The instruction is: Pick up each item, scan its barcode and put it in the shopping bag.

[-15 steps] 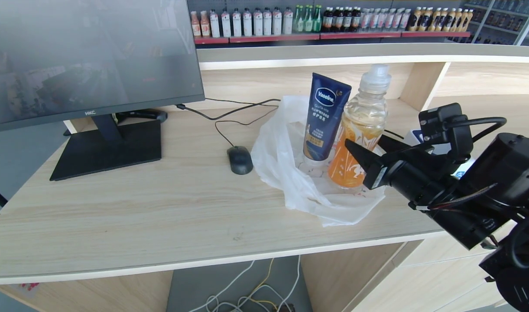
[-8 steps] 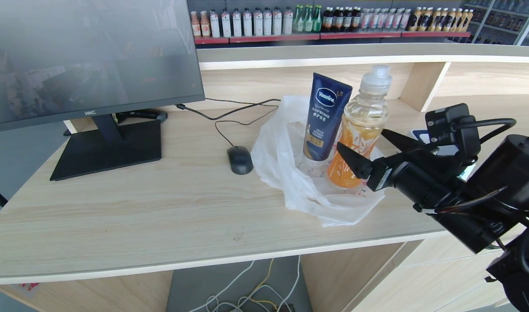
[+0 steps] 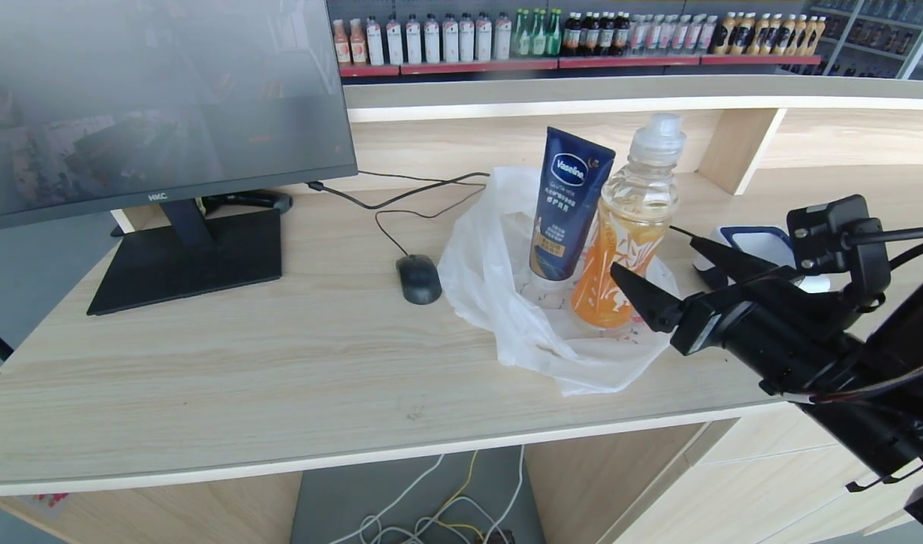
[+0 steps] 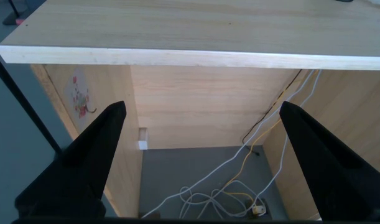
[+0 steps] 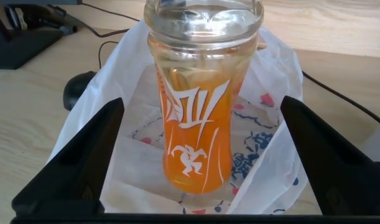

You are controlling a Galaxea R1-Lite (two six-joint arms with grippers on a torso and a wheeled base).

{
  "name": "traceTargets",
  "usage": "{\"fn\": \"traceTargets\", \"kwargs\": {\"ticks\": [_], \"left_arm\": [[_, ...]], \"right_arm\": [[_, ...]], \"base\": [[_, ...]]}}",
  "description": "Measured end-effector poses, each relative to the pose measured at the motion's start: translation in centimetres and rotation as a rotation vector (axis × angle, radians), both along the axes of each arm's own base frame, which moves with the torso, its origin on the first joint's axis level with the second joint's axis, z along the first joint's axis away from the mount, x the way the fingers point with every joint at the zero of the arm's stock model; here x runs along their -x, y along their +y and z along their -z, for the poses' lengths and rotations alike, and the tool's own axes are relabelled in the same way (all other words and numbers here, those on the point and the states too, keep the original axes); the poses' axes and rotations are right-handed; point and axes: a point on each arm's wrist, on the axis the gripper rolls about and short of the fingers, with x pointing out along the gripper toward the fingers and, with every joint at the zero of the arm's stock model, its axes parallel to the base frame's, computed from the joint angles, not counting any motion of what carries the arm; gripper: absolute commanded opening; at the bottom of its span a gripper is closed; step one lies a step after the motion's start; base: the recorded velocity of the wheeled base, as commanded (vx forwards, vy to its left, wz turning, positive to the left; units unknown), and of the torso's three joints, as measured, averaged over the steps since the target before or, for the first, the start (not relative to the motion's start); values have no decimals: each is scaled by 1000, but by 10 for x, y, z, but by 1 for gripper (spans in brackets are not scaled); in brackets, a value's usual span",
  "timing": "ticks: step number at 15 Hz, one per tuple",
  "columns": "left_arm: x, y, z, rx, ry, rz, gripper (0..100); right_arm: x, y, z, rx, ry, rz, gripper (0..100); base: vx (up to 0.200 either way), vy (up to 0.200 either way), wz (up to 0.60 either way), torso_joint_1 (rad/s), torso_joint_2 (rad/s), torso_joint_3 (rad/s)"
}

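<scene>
Two grippers, both with fingers spread wide and holding nothing.

1. Right gripper [image 3: 654,255]: over the counter's [image 3: 204,378] front right part, close to its front edge, fingers aimed at the bottle.
2. Bottle [image 3: 627,227], orange drink, pale cap: upright just ahead of the right fingertips, in line with the gap between them, no contact visible.
3. Shopping bag [image 3: 491,287], white plastic: slumped open under and around the bottle, its crumpled front hem near the counter edge.
4. Tube [image 3: 567,204], dark blue: on its cap in the bag, just beyond the bottle and beside it.
5. White-and-blue device [image 3: 756,243]: on the counter behind the right fingers.
6. Mouse [image 3: 419,278]: to the left of the bag, apart from it; a broad run of counter wood stretches from there to the front edge.
7. Monitor [image 3: 159,98]: farthest off, on a flat black stand.
8. Left gripper [image 4: 202,106]: below the counter's front edge, facing the recess with loose cables [image 4: 227,186].
</scene>
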Motion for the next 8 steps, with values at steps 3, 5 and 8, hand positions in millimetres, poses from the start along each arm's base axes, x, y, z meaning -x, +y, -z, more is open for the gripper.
{"fn": "traceTargets", "kwargs": {"ticks": [3,5,8], "left_arm": [[0,0,0,0,0,0,100],[0,0,0,0,0,0,100],[0,0,0,-8,1,0,100]], "right_arm": [[22,-18,3,3,6,25,100],[48,-36,12,12,24,47,100],[96,-65,26,-23,44,83,100]], "base": [[0,0,0,0,0,0],[0,0,0,0,0,0],[0,0,0,0,0,0]]}}
